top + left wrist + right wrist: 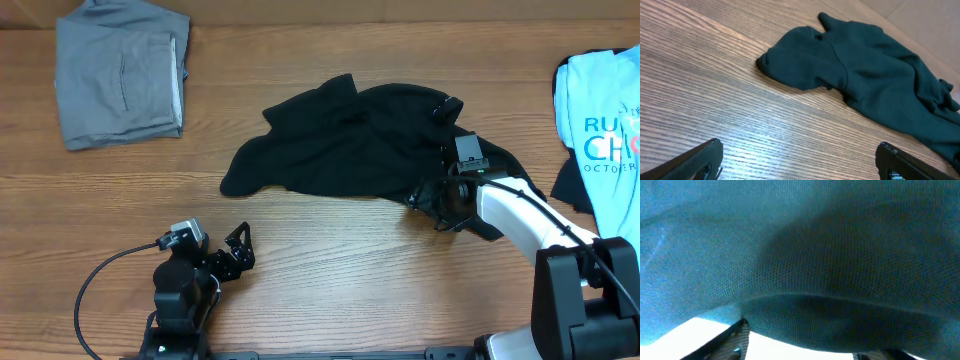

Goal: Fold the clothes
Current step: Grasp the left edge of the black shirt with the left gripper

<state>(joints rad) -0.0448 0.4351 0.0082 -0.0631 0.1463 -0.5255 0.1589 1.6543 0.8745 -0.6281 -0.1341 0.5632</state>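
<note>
Three garments are seen on the wood-grained table [350, 290]. One black garment [350, 140], of soft matte cloth, is crumpled into an irregular, creased heap with a rounded lobe at its left end. One grey garment [118, 75], smooth and folded into a rough rectangle, is laid well apart from the black garment, beyond it and to its left. One light blue T-shirt [600, 120], printed with lettering, is spread to the right of the black garment, near it.

Two grippers are counted. The left gripper [238, 250] is held with its jaws wide apart, on the near side of the black garment's left lobe, clear of the cloth. The right gripper [440, 205] is set at the black garment's near right edge. Fine-woven fabric is draped across its fingers [737, 337], which are seen apart. The cloth is not yet pinched.
</note>
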